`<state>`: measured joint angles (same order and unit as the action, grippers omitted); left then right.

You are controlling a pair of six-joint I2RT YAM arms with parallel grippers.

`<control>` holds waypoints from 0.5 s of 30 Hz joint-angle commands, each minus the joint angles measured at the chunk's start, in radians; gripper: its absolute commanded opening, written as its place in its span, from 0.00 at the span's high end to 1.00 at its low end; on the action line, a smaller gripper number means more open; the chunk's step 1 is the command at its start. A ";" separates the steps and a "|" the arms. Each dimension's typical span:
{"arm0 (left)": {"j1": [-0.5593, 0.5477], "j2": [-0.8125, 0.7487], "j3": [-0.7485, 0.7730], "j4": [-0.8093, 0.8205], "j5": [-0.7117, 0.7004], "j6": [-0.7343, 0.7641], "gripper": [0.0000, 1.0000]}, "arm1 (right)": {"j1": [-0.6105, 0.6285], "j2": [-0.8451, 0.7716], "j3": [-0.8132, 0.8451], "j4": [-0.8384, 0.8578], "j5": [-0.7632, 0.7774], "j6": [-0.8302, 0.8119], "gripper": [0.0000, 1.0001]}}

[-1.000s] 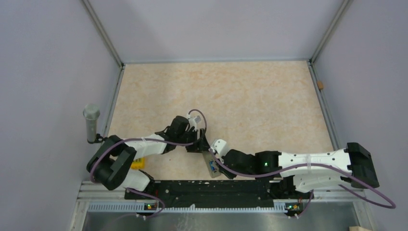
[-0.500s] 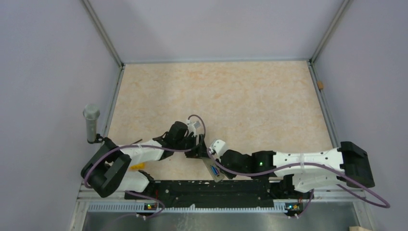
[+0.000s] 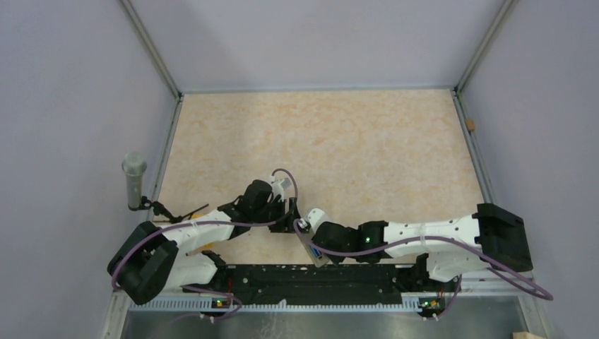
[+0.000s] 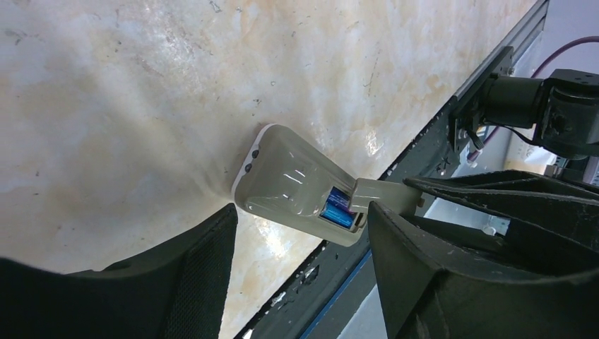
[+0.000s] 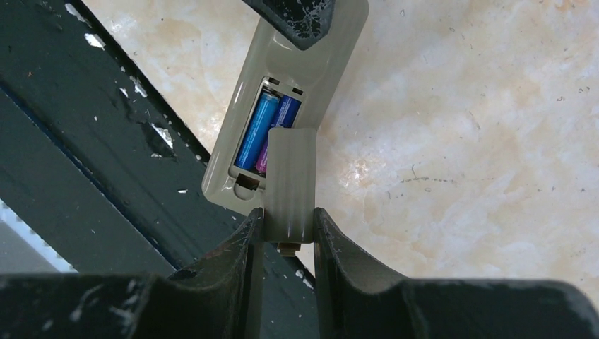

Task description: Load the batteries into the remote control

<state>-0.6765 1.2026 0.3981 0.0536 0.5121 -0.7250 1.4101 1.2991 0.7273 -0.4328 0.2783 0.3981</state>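
On beige marbled worktop (image 3: pixel 353 141) walled in grey, by near black rail (image 3: pixel 297 279): slim grey-backed remote control (image 4: pixel 289 180), blue batteries (image 5: pixel 265 127) in its open bay, left claw (image 4: pixel 300 210) wide astride, right claw (image 5: pixel 286 220) pinching small grey cover (image 5: pixel 289 176).

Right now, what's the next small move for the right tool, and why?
Probably slide the cover on until it seats: both batteries lie in the remote, and the right tool grips the cover, which leaves them partly uncovered.

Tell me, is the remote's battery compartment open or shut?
Open: the batteries show inside the remote control; the right claw holds the cover partly over them.
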 commanded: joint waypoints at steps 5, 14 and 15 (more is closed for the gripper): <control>-0.003 0.005 0.024 -0.010 -0.053 0.058 0.29 | -0.013 0.033 0.068 0.034 -0.004 0.064 1.00; -0.003 0.096 0.094 0.021 -0.017 0.082 0.29 | -0.014 0.052 0.075 0.050 0.012 0.104 1.00; -0.004 0.100 0.097 0.023 -0.013 0.084 0.30 | -0.013 0.053 0.075 0.049 0.015 0.106 1.00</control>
<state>-0.6762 1.2823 0.4480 0.0349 0.4808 -0.6716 1.4094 1.3495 0.7551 -0.4099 0.2768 0.4717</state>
